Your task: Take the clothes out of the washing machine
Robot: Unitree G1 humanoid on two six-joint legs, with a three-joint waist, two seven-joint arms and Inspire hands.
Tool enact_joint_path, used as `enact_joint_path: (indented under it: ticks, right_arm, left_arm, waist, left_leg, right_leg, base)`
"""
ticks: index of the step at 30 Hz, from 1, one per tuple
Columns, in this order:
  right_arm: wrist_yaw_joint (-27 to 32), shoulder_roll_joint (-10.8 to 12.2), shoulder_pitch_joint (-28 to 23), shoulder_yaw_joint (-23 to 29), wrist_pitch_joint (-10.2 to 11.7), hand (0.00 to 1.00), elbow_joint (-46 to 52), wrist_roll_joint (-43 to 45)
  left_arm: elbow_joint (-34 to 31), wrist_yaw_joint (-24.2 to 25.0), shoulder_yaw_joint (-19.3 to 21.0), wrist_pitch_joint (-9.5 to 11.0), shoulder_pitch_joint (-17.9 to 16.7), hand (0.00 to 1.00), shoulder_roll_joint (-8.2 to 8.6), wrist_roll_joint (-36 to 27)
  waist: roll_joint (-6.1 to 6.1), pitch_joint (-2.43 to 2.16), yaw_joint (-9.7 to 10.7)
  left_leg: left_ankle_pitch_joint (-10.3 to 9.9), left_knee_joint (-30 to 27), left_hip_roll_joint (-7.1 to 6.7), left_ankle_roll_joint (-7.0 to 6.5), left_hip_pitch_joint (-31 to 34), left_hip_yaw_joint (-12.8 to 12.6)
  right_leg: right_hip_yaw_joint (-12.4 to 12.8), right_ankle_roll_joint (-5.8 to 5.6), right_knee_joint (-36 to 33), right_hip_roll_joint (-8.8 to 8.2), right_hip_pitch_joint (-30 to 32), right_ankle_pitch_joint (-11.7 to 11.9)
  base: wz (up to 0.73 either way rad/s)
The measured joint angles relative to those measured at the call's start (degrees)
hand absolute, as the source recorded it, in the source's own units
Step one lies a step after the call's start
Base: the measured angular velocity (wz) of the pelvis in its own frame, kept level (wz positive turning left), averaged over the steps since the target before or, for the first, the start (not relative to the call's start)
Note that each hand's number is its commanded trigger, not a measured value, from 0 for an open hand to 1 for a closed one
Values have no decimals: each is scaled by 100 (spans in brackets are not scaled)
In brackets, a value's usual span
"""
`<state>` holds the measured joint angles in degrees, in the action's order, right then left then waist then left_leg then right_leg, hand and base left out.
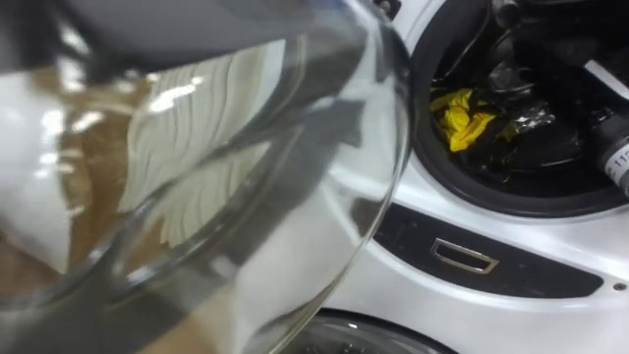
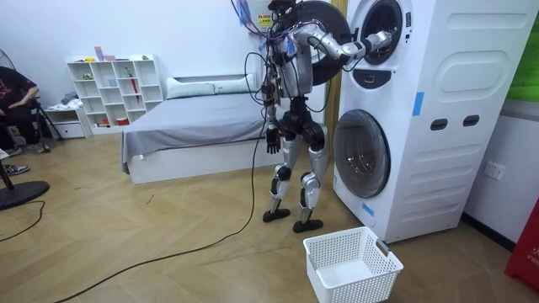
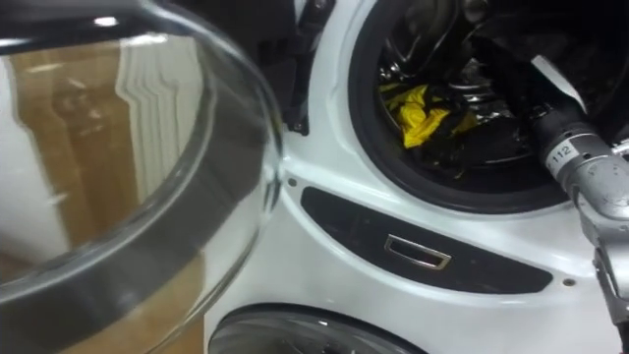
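I stand in front of a stacked white washing machine [image 2: 421, 109] whose upper round door [image 1: 197, 197] is swung open, its glass close to my head. A crumpled yellow cloth [image 1: 462, 118] lies in the dark upper drum, at the left of the opening. My right arm [image 3: 575, 157] comes in from the right and reaches into that drum. The dark right hand [image 1: 521, 113] sits just right of the yellow cloth, and I cannot tell if it touches it. In the room view my left hand [image 2: 272, 139] hangs at my side with relaxed fingers and holds nothing.
A white laundry basket [image 2: 352, 263] stands on the wooden floor near my feet, below the lower door [image 2: 358, 164]. A bed [image 2: 194, 126] and a white shelf [image 2: 114, 88] are behind me. A person [image 2: 13, 101] sits at the room view's left edge.
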<state>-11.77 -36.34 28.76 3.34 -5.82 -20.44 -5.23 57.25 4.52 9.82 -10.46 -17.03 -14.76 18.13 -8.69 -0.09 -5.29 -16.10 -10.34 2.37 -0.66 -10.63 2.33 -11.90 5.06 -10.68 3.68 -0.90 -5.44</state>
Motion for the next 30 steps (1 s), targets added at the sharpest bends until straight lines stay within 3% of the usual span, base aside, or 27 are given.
enact_joint_path:
  ticks: [5, 12, 17, 30]
  right_arm:
    - [188, 1, 42, 0, -61, 0, -178, 141]
    - [295, 0, 47, -4, -174, 0, -207, 545]
    - [235, 1, 351, -277, -170, 0, -626, 790]
    - [-332, -3, 735, -441, -322, 0, -1485, 1446]
  left_arm:
    - [-1, 4, 16, -117, 0, 0, -10, 5]
    - [-1, 17, 53, -322, -6, 0, 17, 5]
    - [-110, 16, 65, -329, -48, 0, 8, -9]
    - [-192, 278, 70, -463, 14, 0, -81, 6]
  waist:
    - [23, -10, -45]
    - [133, -64, -148]
    - [179, -52, -130]
    - [105, -17, -294]
  left_leg:
    - [-5, -49, -25, -18, 9, 95]
    - [3, -67, -35, -26, 5, 122]
    - [2, -110, -47, -26, -15, 115]
    - [23, -172, -109, -52, -14, 144]
  right_leg:
    - [-85, -9, -3, -45, -40, -4]
    - [-96, -9, 2, -54, -62, -4]
    - [-99, -18, 12, -63, -103, 0]
    - [-89, -118, 11, -119, -123, 31]
  base:
    - [9]
    - [2]
    - [0]
    - [0]
